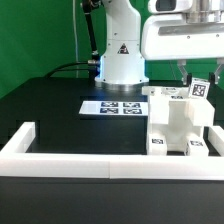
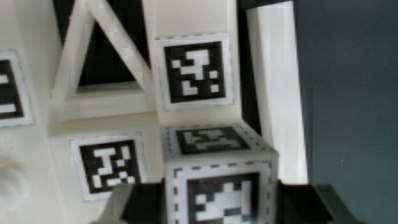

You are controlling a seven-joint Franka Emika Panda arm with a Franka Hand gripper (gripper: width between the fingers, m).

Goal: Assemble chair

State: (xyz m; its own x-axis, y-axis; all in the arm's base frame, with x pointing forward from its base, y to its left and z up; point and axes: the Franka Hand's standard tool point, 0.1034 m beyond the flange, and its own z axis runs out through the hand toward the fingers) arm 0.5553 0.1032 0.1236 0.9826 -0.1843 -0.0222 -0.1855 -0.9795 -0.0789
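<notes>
End effector (image 1: pixel 197 80) clamped shut on chair block (image 2: pixel 221 150) | black-white square tags (image 2: pixel 192 72) | robot base (image 1: pixel 120 68): warning triangle (image 1: pixel 122 48)

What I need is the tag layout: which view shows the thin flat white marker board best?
The exterior view: the thin flat white marker board lies flat, tags visible, on the black table, before the white robot base. The wrist view misses it, showing only white blocky tagged chair parts close up.
</notes>
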